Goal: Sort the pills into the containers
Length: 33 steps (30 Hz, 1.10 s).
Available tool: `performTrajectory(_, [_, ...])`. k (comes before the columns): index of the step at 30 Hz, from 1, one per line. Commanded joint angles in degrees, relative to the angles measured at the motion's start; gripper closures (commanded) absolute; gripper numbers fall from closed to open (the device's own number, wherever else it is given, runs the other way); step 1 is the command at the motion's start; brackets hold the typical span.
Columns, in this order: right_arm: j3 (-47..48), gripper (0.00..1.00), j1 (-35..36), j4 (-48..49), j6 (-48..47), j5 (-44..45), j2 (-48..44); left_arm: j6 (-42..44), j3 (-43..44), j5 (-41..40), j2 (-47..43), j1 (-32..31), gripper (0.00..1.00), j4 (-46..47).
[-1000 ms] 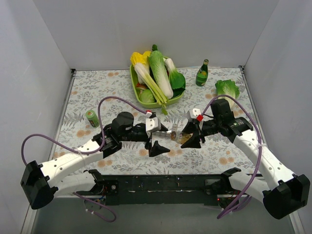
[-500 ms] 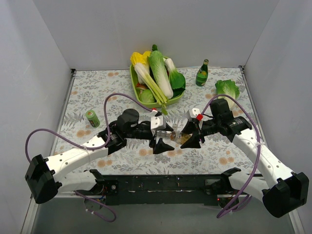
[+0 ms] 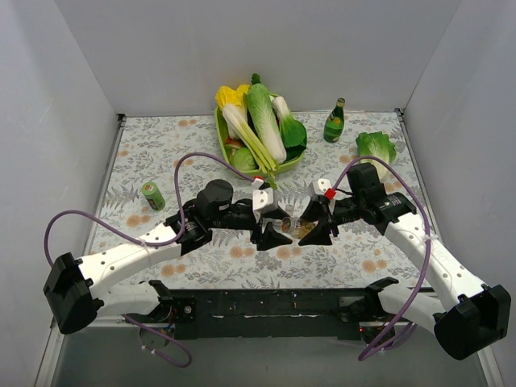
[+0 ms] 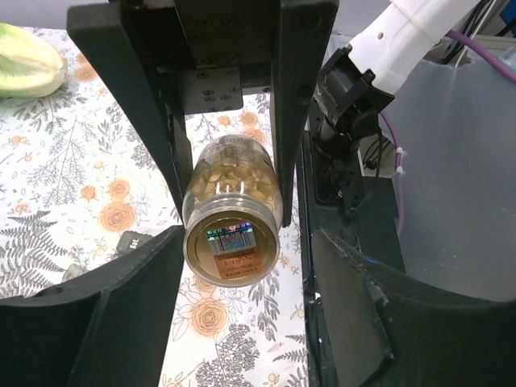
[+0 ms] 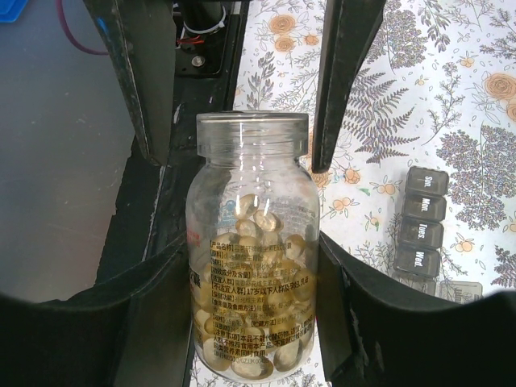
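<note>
A clear pill bottle (image 3: 292, 225) full of yellowish pills (image 5: 266, 242) lies level above the table between my two grippers. My right gripper (image 5: 251, 242) is shut on its body, a finger pressed on each side. My left gripper (image 4: 246, 242) is partly open around the bottle's cap end (image 4: 231, 248). Its left finger is almost at the cap, and a gap shows on the right side. The containers (image 5: 423, 222) are a dark strip of joined, day-labelled compartments on the floral cloth beside the bottle. One end of them (image 4: 129, 240) peeks out in the left wrist view.
A green tray (image 3: 228, 153) of vegetables stands at the back centre. A green bottle (image 3: 334, 121) and a lettuce leaf (image 3: 376, 146) are at the back right. A small green can (image 3: 151, 194) lies at the left. Grey walls close in three sides.
My left arm has moved right until its fingers flank the bottle's cap end, and its jaws have narrowed. The right arm and the bottle have stayed still.
</note>
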Motion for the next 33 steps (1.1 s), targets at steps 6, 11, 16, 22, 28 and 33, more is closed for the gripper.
performTrajectory(6, [0.7,0.99,-0.2,1.1,0.2,-1.6,0.3,-2.6,1.8,-1.7,-2.4,-0.2,0.52,1.3])
performTrajectory(11, [0.4,0.99,-0.1,1.2,0.3,-1.2,0.3,-4.1,2.8,-1.7,-1.5,-0.2,0.88,0.0])
performTrajectory(16, [0.5,0.99,0.2,1.5,0.2,3.7,-0.1,-17.7,5.5,-8.4,-1.3,-0.2,1.0,-2.6])
performTrajectory(22, [0.4,0.99,0.2,5.0,3.6,13.3,-1.3,-58.8,7.7,-23.6,-0.4,-0.2,1.0,-15.3])
performTrajectory(28, [0.0,0.99,0.2,7.1,5.7,16.8,-1.1,-87.0,5.0,-24.1,-0.7,-0.2,1.0,-16.5])
performTrajectory(33, [-0.1,0.99,0.2,6.8,5.8,16.7,-1.4,-88.2,9.2,-23.6,1.4,-0.2,1.0,-16.2])
